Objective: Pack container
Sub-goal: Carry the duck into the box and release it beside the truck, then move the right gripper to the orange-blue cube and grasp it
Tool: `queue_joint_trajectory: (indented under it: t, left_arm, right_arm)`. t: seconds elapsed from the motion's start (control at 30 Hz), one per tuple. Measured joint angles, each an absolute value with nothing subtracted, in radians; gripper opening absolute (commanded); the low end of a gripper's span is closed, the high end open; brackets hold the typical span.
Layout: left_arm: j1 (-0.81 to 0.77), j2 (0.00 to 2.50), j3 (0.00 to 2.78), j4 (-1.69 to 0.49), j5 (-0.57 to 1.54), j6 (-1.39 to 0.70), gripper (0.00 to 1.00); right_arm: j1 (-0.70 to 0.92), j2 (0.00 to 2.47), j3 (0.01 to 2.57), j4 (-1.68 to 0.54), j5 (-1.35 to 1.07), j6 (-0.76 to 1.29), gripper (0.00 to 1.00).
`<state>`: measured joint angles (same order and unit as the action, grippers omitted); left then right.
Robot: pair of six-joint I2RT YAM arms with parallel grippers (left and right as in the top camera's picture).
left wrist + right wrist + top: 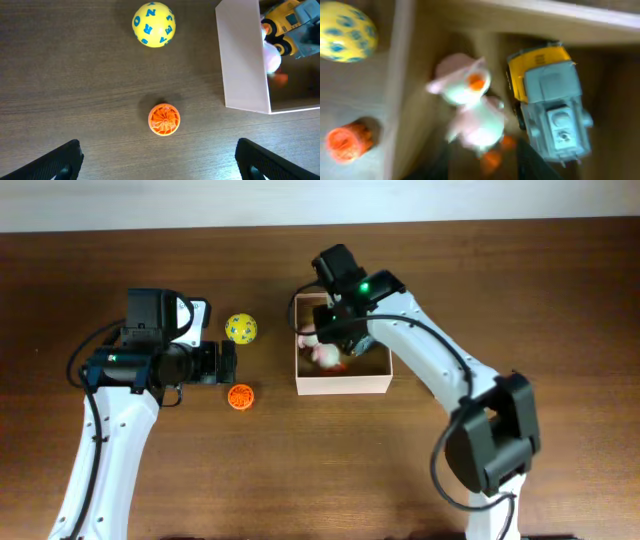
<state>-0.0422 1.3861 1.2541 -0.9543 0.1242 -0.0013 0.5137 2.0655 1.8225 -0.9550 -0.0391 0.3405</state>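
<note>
The container (345, 385) is a square white-walled box with a tan floor at mid-table. It also shows in the left wrist view (242, 55) and the right wrist view (402, 75). Inside lie a white duck toy (325, 352) (470, 115) with orange feet and a yellow-and-grey truck (552, 100) (287, 20). My right gripper (335, 330) (485, 167) hovers inside the box, open, with the blurred duck's feet between its fingers. My left gripper (228, 363) (160, 165) is open and empty, just short of an orange cylinder (240, 397) (164, 119).
A yellow ball with blue letters (240, 328) (153, 24) (345, 30) lies left of the container. The orange cylinder (349, 141) lies below it, also outside the left wall. The table's far edge runs along the top.
</note>
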Motion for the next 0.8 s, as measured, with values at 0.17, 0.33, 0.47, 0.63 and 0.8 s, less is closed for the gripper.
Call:
queue_joint_trajectory:
  t: [0.17,0.33,0.47,0.63,0.8]
  left_arm:
    - [-0.042,1.386,1.254,-0.955,0.125,-0.001,0.99]
    - [-0.042,1.386,1.254,-0.955,0.124,-0.001,0.99]
    - [-0.042,1.386,1.254,-0.955,0.124,-0.001,0.99]
    - [-0.042,1.386,1.254,-0.954,0.124,-0.001,0.99]
    - [-0.042,1.386,1.254,-0.955,0.125,-0.001,0.99]
  right_arm:
    - [0.477,1.919,1.905,-1.077,-0.003,0.318,0.43]
    - [0.32,1.735,1.951,-1.218,0.052,0.302,0.62]
    - [0.151,1.701,1.954,-1.347,0.075,0.285,0.66]
    - [0.034,1.736,1.835,-1.378,0.074,0.277,0.68]
    - [0.018,1.766,1.588,-1.222,0.064,0.271,0.71]
